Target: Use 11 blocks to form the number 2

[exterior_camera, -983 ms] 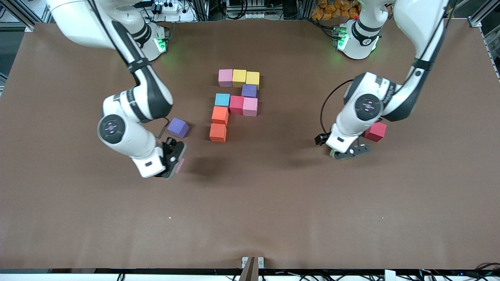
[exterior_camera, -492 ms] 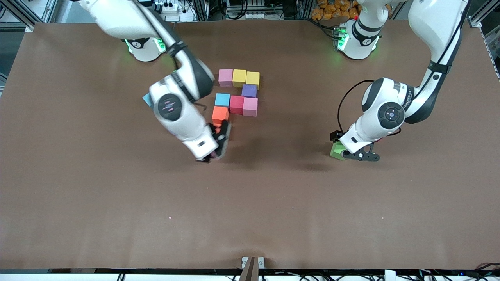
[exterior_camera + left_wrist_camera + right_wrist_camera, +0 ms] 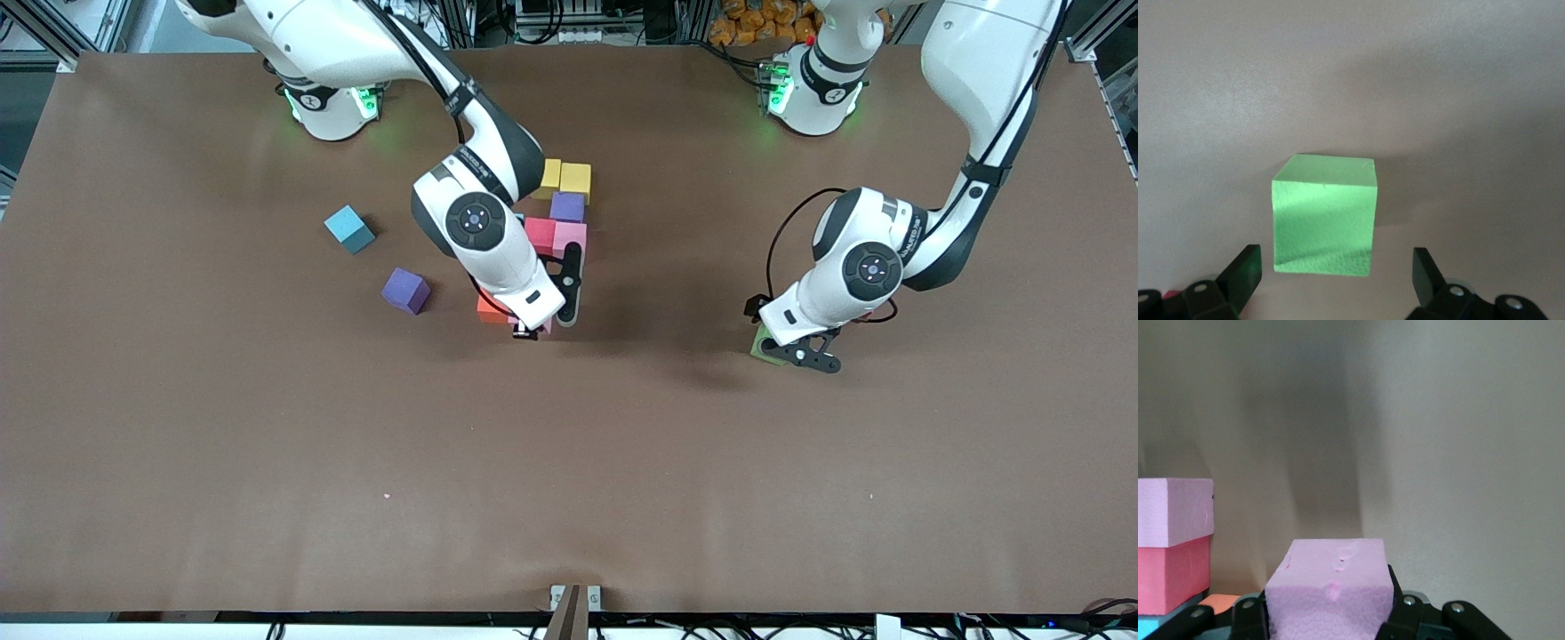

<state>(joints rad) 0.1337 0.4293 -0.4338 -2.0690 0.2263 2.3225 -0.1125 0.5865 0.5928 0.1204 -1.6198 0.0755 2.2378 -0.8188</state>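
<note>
Right gripper [image 3: 542,324], pinching a pink block [image 3: 1330,595], is hanging over the table [image 3: 569,498] beside the orange block [image 3: 487,310] at the partly built number 2 [image 3: 556,218], whose yellow [image 3: 575,179], purple [image 3: 566,206] and red [image 3: 539,234] cubes are showing past the arm. Left gripper [image 3: 1338,273], fingers spread, is hovering above the green block [image 3: 1325,213] toward the left arm's end. Loose cyan [image 3: 348,228] and purple [image 3: 405,290] cubes are lying toward the right arm's end
</note>
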